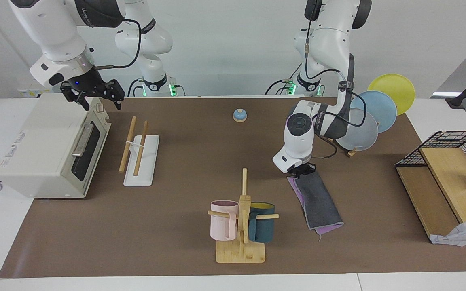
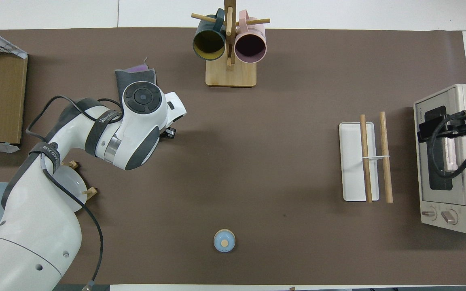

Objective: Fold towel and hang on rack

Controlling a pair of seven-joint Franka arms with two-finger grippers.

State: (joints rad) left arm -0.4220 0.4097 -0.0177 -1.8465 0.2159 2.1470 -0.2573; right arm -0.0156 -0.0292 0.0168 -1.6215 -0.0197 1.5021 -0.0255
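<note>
The towel (image 1: 318,202) lies folded on the brown mat, dark grey face up with purple showing at its edges, beside the mug tree toward the left arm's end. In the overhead view only its farther end (image 2: 135,74) shows past the arm. My left gripper (image 1: 301,171) is down at the towel's end nearest the robots, touching it. The rack (image 1: 146,161), two wooden dowels on a white base, stands in front of the toaster oven and also shows in the overhead view (image 2: 352,161). My right gripper (image 1: 93,96) is open and empty, raised over the toaster oven, waiting.
A toaster oven (image 1: 51,149) stands at the right arm's end. A mug tree (image 1: 241,218) with two mugs stands at the mat's edge farthest from the robots. A plate stand with plates (image 1: 372,117) and a wire and wood shelf (image 1: 447,169) are at the left arm's end. A small blue bell (image 1: 240,115) sits near the robots.
</note>
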